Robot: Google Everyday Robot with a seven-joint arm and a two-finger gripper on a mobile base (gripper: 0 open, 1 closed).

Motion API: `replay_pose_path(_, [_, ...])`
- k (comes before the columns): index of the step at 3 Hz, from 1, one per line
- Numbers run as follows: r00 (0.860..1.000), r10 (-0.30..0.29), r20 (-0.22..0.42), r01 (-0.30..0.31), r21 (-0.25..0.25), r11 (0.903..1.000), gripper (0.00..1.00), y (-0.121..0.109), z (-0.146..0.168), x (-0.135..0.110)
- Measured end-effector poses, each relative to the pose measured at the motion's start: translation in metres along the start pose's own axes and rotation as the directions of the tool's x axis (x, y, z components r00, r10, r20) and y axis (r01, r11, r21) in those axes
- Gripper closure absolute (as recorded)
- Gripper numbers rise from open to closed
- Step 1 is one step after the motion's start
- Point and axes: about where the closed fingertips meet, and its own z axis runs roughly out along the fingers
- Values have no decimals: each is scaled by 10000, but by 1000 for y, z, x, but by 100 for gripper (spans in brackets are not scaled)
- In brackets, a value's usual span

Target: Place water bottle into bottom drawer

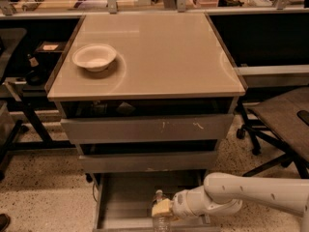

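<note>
The water bottle (160, 215) is a small clear plastic bottle with a small cap. It stands upright over the front part of the bottom drawer (125, 202), which is pulled open below the two upper grey drawers. My gripper (163, 210) reaches in from the right on a white arm and is shut on the water bottle around its upper part. The bottle's base sits at or just above the drawer floor; I cannot tell whether it touches.
A white bowl (94, 57) sits on the left of the tan cabinet top (159, 52). The two upper drawers (147, 128) are closed. An office chair (282, 124) stands to the right. A dark desk frame (21, 105) is on the left.
</note>
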Motion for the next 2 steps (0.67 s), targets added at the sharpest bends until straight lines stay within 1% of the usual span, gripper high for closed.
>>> replay_pose_path(1, [9973, 635, 377, -608, -685, 9958, 100, -40, 52, -30])
replay_pose_path(2, [9973, 635, 377, -609, -686, 9958, 100, -40, 52, -30])
